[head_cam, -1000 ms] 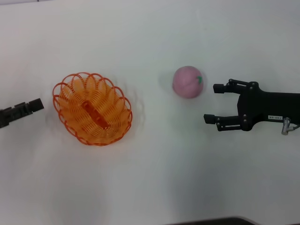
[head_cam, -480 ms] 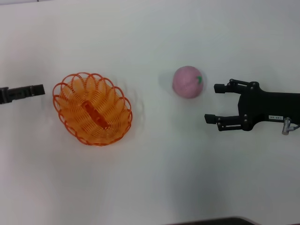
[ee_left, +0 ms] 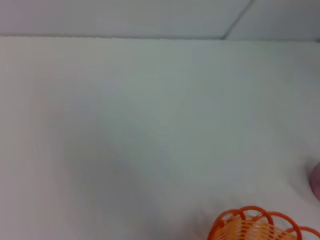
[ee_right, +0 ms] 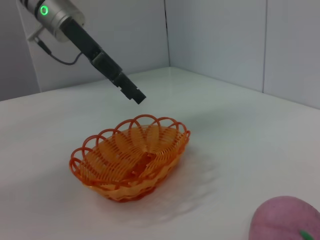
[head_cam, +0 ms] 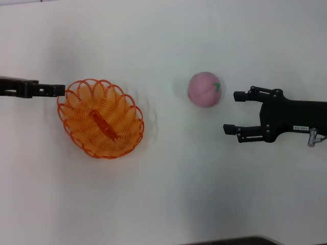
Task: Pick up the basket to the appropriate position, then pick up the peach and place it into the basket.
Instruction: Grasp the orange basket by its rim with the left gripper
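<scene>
As the left claw [head_cam: 60, 90] slides in from the left edge of the frame, it reaches the basket's upper-left rim!

A second ago it sat low at the far left; now it hovers above the scalloped edge of the basket [head_cam: 100, 118], fingers looking pressed together, nothing held. The basket rests left of centre on the white tabletop [head_cam: 163, 194], unmoved, so the first step, the basket pick, looks to be just starting. The peach [head_cam: 205, 89] waits right of centre, untouched. The right claw [head_cam: 231, 111] stays parked at the right, spread wide, empty, just beside the peach.
</scene>
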`<state>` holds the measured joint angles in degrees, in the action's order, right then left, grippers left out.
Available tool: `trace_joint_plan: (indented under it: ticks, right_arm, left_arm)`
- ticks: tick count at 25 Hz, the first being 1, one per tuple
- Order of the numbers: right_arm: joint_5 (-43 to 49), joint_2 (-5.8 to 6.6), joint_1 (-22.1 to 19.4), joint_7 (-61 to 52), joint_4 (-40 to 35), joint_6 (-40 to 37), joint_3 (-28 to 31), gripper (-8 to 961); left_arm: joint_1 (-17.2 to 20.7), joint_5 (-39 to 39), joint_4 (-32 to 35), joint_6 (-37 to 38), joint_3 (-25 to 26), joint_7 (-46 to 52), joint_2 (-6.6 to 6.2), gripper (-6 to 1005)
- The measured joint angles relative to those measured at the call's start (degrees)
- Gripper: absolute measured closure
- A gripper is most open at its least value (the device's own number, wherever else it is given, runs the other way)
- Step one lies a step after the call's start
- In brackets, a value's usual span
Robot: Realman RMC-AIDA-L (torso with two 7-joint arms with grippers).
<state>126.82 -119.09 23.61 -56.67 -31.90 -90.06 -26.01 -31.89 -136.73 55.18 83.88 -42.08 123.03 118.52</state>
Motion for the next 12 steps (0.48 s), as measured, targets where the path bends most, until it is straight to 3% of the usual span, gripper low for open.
trace_joint_plan:
  ticks: [8,12]
  right_arm:
    - [-0.1,0.0,-0.1,0.1,0.0,-0.1,0.1,22]
    - [-0.1,0.0,-0.2,0.1,0.0,-0.1,0.1,22]
  left_arm:
    - [-3.3,-2.7,3.3,-0.5,-7.7,0.3,0.52,145]
    - [-5.3,-9.1,3.9,-2.9,-11.5,1.0,2.22,148]
